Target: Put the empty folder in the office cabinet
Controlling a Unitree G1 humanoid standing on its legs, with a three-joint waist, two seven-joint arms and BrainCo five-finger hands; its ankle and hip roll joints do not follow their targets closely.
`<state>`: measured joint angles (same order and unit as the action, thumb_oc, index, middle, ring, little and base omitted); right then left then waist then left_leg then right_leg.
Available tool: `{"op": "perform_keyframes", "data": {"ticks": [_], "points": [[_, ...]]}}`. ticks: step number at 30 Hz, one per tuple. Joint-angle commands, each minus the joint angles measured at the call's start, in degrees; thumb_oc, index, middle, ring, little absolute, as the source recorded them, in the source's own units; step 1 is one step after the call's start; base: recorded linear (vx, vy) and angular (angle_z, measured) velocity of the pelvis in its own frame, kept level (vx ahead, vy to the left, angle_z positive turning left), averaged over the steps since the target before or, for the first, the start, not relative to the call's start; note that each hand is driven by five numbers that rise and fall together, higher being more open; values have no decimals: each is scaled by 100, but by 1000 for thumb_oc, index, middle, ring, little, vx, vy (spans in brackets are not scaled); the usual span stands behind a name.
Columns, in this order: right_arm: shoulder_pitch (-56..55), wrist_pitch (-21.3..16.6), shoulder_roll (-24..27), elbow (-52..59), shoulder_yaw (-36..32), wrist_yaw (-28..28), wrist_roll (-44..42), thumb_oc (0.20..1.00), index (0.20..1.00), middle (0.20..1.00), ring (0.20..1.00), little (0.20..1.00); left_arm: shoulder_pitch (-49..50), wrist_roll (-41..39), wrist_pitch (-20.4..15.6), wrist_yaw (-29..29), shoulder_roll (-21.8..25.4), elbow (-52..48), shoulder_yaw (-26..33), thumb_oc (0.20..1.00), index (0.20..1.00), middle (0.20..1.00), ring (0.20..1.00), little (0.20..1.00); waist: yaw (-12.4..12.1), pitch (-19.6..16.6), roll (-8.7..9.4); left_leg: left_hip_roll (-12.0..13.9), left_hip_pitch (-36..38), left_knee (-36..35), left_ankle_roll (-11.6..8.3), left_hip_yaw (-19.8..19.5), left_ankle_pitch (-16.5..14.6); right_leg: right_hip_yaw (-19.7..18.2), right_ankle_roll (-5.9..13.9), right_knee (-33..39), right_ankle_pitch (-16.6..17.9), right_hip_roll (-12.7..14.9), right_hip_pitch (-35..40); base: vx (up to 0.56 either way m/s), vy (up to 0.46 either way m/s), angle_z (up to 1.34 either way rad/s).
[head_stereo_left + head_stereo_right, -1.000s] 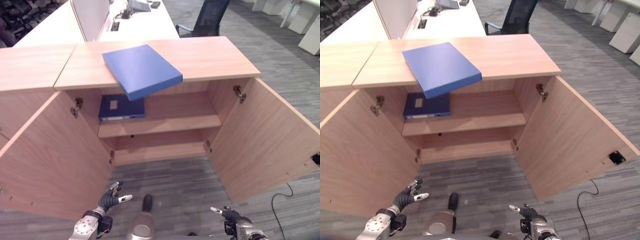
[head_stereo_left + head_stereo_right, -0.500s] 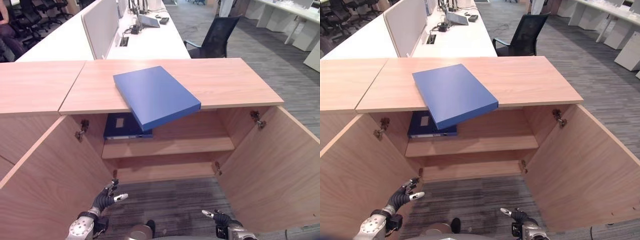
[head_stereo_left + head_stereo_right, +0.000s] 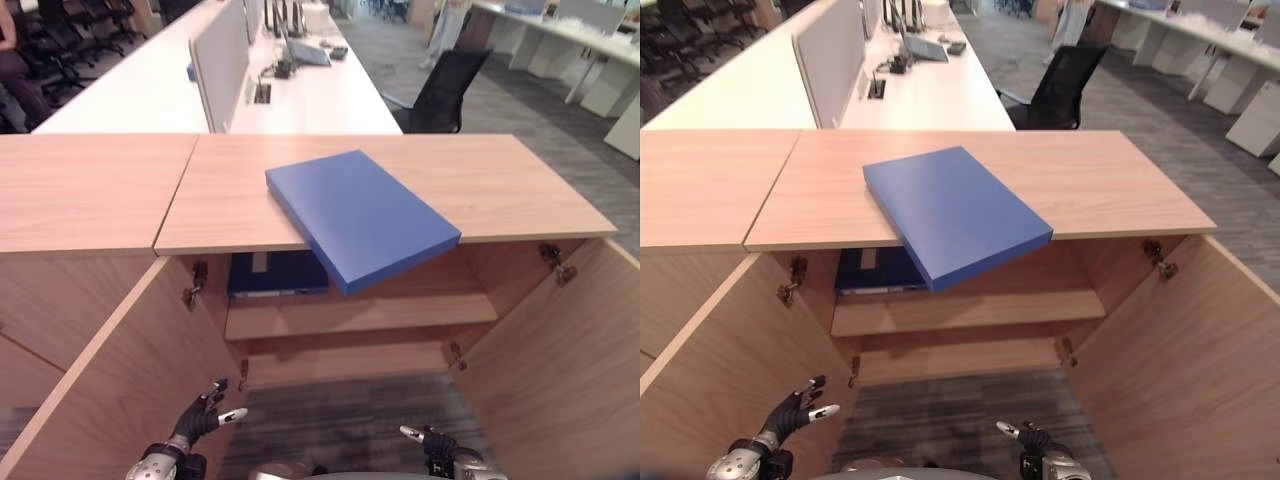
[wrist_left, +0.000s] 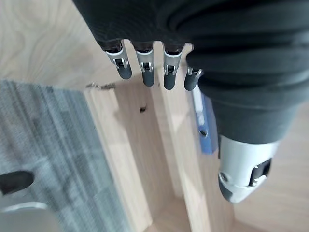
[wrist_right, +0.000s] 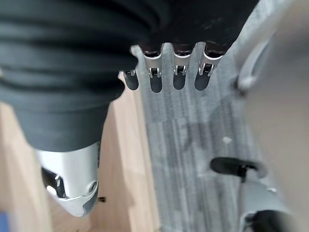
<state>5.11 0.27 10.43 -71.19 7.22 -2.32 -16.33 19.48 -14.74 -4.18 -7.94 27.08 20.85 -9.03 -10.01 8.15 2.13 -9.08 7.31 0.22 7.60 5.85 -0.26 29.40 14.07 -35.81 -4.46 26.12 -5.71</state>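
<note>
Blue folder point(image 3: 360, 212) overhangs the office cabinet point(image 3: 500, 180) top's near edge. Left hand point(image 3: 200, 421) and right hand point(image 3: 432, 442) hang low, relaxed and empty; best gripped together at that overhang.

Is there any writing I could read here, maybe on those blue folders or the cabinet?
No text can be read anywhere.
Blue folder on the cabinet top: plain cover, no writing.
Second folder on the upper shelf: a pale label patch, too small to read.
Cabinet doors: bare wood.
</note>
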Motion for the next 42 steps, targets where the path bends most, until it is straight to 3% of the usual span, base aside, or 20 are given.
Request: {"op": "perform_keyframes", "data": {"ticks": [1,6,12,18,23,29,30,32,35,42], "points": [[137,-138,-50,35,-15,13,26,1000,1000,1000,1000,1000,68,-107,-280,-55,-6,-676,187,1000,1000,1000,1000,1000,-156,19,140,133,-134,-118,-263,-318,-277,413,-165,1477,1080,-483,603,77,-211,35],[151,-152,46,14,-59,82,-54,1000,1000,1000,1000,1000,36,-278,-300,-36,-36,-717,236,1000,1000,1000,1000,1000,-212,-260,182,403,-524,-42,-438,-287,-243,472,-331,2142,709,-873,760,72,-152,6],[198,-211,97,91,-113,139,-172,1000,1000,1000,1000,1000,-75,-369,-400,45,-38,-1066,244,1000,1000,1000,1000,1000,-178,-288,213,526,-686,-61,-564,-365,-167,593,-390,2290,588,-987,826,49,-99,5],[171,-304,89,152,-204,177,-281,1000,1000,1000,1000,1000,-122,-82,-768,381,159,-2566,792,1000,1000,1000,1000,1000,-232,-251,319,598,-810,-122,-656,-512,-125,689,-423,2370,536,-1072,838,24,-76,15],[-18,-388,-60,248,-88,115,-337,1000,1000,1000,1000,1000,-294,725,-1194,979,447,-4418,1899,1000,1000,1000,1000,1000,-357,-268,462,672,-866,-145,-750,-594,-129,730,-447,2548,500,-1187,876,29,-74,8],[-96,-416,-256,334,247,109,-359,1000,1000,1000,1000,1000,-824,2273,-1359,2097,908,-5026,2561,1000,1000,1000,1000,1000,-442,-340,632,740,-802,-184,-855,-540,-149,702,-497,2730,473,-1292,969,37,-56,-3],[-95,-416,-258,333,247,110,-360,1000,1000,1000,1000,1000,-828,2280,-1360,2105,910,-5021,2557,1000,1000,1000,1000,1000,-444,-337,633,740,-799,-185,-856,-539,-149,701,-498,2731,473,-1293,971,28,-45,-2],[-88,-437,-358,346,454,148,-422,1000,1000,1000,1000,1000,-1262,2857,-1401,2749,972,-4993,2516,1000,1000,1000,1000,1000,-446,-351,697,767,-767,-198,-895,-499,-154,654,-529,2800,458,-1343,1002,27,-45,-2],[-58,-461,-412,329,566,181,-441,1000,1000,1000,1000,1000,-1600,3332,-1337,2994,1186,-4938,2354,1000,1000,1000,1000,1000,-417,-370,719,795,-741,-202,-911,-451,-154,600,-546,2837,454,-1385,1006,14,-24,-5],[-24,-496,-364,169,702,293,-377,1000,1000,1000,1000,1000,-2511,4707,-1254,3125,2507,-4551,1406,1000,1000,1000,1000,1000,-193,-497,684,852,-566,-283,-929,-257,-163,380,-563,2976,498,-1492,1072,27,17,-18]]}}
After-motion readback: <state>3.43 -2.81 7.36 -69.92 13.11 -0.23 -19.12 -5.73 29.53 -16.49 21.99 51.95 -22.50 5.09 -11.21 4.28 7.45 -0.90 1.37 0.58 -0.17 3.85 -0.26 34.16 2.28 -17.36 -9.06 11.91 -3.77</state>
